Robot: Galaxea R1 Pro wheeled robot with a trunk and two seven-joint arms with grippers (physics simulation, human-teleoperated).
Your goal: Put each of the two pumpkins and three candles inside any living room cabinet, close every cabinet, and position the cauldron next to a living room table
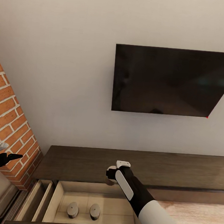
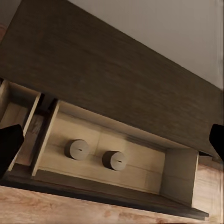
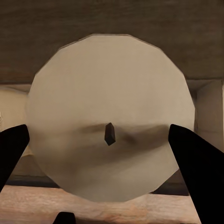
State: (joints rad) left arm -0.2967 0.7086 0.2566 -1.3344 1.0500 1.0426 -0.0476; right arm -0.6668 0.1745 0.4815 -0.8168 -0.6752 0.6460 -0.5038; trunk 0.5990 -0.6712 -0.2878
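A cream candle (image 3: 110, 116), round top and dark wick facing the right wrist camera, clamped between the two black fingers (image 3: 193, 161) of the right gripper (image 1: 116, 169). Held above the open drawer (image 1: 60, 192) of the long dark-brown cabinet (image 1: 87, 162), near the drawer's back edge and the front edge of the cabinet top. In the head view mostly hidden behind the gripper, only a small pale part at its left side.

Two more candles (image 1: 72, 209) (image 1: 95, 211) standing upright side by side on the pale drawer floor, near the front edge, close but apart; seen also from the left wrist (image 2: 77, 149) (image 2: 114, 160). A narrower compartment to the left of them, its content hard to make out.

Left gripper (image 1: 1, 153) raised at the left edge of the head view, beside the brick wall (image 1: 6, 124), well apart from the cabinet; fingers (image 2: 10, 144) spread apart, holding nothing.

Black TV (image 1: 171, 81) on the wall above, cut off at the right edge.
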